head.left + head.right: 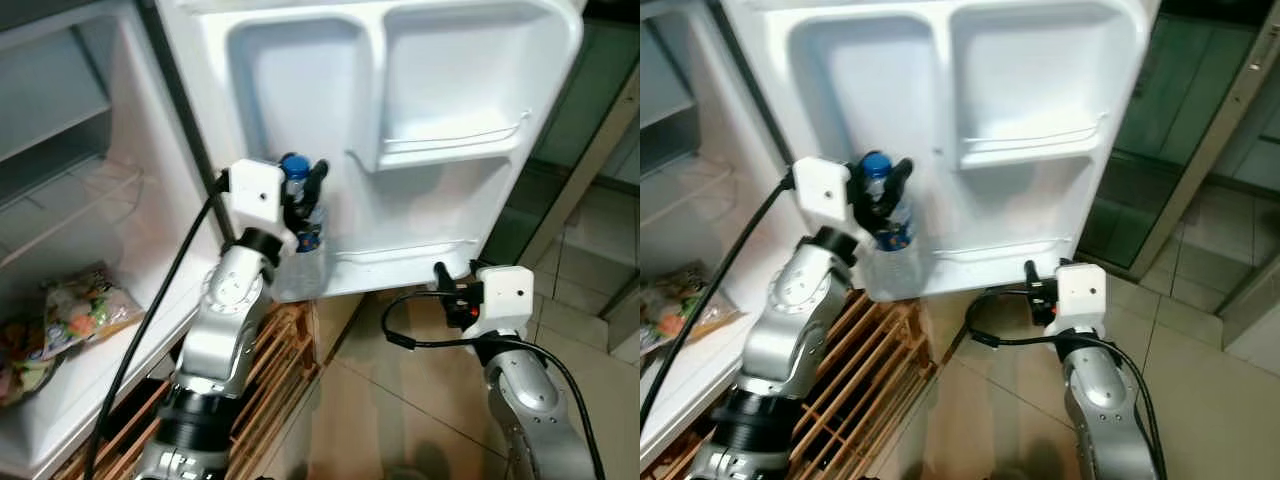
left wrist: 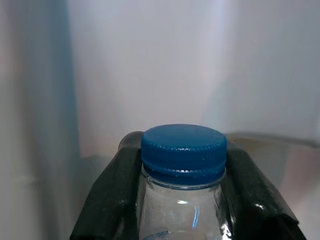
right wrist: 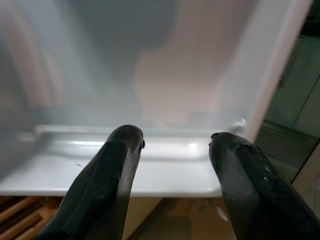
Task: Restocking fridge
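Both head eyes look down from above onto the open fridge door (image 1: 400, 150), sharing its shelves and both arms. The left wrist camera sits tight against a bottle cap (image 2: 183, 147); the right faces the door's bottom rail (image 3: 135, 132).

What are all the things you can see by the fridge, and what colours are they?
Water bottle: one, clear with a blue cap, held against the bottom of the fridge door.
Fridge door: one, white, open, with moulded shelves.
Door shelf rails: two, clear, on the upper right shelf and the bottom shelf.
Food bags: colourful, on a shelf inside the fridge, count hard to tell.
Wooden rack: one, brown, on the floor under the door.
Floor: beige tiles.
Left hand: black fingers shut around the bottle's neck.
Right hand: black fingers open, low, in front of the door's bottom shelf.
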You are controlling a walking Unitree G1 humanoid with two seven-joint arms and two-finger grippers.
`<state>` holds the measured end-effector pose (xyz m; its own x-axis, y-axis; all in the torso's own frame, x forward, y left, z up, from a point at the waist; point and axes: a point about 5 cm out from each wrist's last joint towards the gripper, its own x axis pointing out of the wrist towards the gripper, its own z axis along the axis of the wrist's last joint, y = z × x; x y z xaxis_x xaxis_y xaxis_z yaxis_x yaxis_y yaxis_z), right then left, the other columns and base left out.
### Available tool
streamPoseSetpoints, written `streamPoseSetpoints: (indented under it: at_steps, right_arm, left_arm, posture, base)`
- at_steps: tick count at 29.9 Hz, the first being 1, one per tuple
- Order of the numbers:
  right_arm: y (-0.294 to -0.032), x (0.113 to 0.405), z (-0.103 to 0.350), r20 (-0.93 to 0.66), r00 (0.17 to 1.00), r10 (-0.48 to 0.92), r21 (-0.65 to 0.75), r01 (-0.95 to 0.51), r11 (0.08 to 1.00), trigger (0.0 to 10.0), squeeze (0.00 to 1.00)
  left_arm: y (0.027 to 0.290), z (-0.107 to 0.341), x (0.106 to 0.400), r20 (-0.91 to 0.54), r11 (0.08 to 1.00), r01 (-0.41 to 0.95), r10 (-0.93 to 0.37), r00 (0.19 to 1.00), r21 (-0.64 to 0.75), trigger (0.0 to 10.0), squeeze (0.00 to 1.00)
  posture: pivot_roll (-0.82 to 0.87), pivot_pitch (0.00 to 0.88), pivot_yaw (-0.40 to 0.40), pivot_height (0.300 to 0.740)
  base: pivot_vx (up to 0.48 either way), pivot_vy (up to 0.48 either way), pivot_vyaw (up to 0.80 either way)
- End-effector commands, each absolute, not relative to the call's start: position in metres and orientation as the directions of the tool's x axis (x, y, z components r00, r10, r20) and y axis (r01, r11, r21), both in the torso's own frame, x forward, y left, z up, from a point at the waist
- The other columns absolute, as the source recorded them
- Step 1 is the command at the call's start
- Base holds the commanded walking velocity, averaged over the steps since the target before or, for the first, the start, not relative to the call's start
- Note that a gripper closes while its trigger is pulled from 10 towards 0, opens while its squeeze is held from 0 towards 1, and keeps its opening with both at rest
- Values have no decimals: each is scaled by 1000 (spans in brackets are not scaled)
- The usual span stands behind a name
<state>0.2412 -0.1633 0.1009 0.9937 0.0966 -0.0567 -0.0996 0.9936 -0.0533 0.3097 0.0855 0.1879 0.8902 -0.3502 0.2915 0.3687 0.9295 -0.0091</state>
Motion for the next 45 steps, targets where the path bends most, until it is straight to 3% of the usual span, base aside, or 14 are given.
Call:
streamPoseSetpoints:
  at_steps: [1,10,17,24,28,32,34,45]
  right_arm:
    - [-161,241,102,-55,993,108,-59,-111,992,10000,0]
    - [-158,238,102,-57,991,122,-66,-126,990,10000,0]
    - [-153,233,99,-65,991,120,-58,-124,991,10000,0]
    - [-156,228,98,-78,990,120,-68,-125,990,10000,0]
    - [-157,228,97,-82,989,119,-70,-125,990,10000,0]
    - [-156,229,97,-87,988,128,-73,-135,988,10000,0]
    - [-156,230,96,-89,987,132,-74,-139,988,10000,0]
    - [-157,231,95,-94,986,138,-79,-145,986,10000,0]
  left_arm:
    - [102,195,316,336,956,292,-265,904,-30,10000,0]
    - [88,202,337,435,957,281,-285,854,75,10000,0]
    - [95,198,362,451,982,147,-187,873,122,10000,0]
    - [102,181,366,417,974,72,-159,895,216,10000,0]
    - [102,171,366,425,937,-5,-154,892,349,10000,0]
    - [103,158,365,389,929,-28,-128,912,369,10000,0]
    - [105,152,367,344,946,-25,-93,934,323,10000,1000]
    - [116,146,372,277,974,-90,29,960,208,10000,1000]
  posture:
    - [-167,0,45,740]
    - [-215,0,50,740]
    - [-240,0,58,740]
    - [-252,0,54,740]
    - [-249,0,47,740]
    - [-245,0,42,740]
    - [-242,0,41,740]
    - [-240,0,35,740]
  base:
    - [0,0,0]
    - [0,0,0]
    - [0,0,0]
    - [0,0,0]
    - [0,0,0]
    - [0,0,0]
    - [0,0,0]
    - [0,0,0]
